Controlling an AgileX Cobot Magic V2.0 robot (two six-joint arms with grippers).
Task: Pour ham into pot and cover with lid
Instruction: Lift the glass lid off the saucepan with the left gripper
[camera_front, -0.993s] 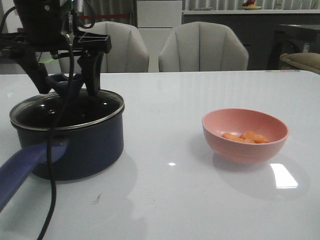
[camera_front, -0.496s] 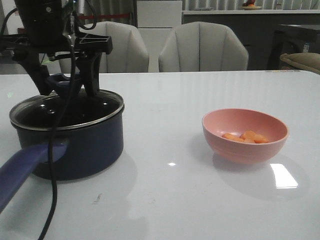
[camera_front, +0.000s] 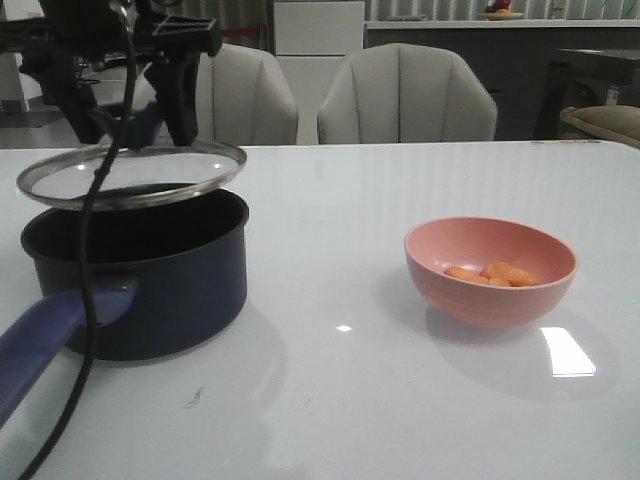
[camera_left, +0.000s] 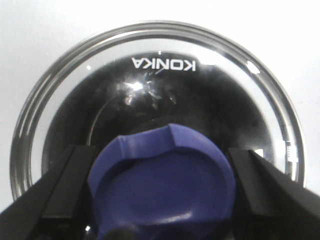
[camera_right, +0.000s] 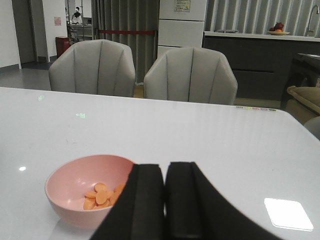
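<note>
The navy pot (camera_front: 160, 280) with its purple-blue handle (camera_front: 40, 340) stands at the table's left, open. My left gripper (camera_front: 135, 128) is shut on the blue knob (camera_left: 162, 185) of the glass lid (camera_front: 150, 165) and holds it, slightly tilted, just above the pot's rim. The lid (camera_left: 160, 75) fills the left wrist view, with a finger (camera_left: 67, 185) on each side of the knob. The orange ham slices (camera_front: 492, 273) lie in the pink bowl (camera_front: 450, 290) at the right. My right gripper (camera_right: 165, 172) is shut and empty, well above the table, clear of the bowl (camera_right: 65, 200) and its ham (camera_right: 100, 195).
Two grey chairs (camera_front: 405, 95) stand behind the table's far edge. A black cable (camera_front: 90, 300) hangs from the left arm in front of the pot. The right arm does not show in the front view.
The left gripper has risen with the lid, lifting it off the pot's rim. The bowl and ham have not moved.
</note>
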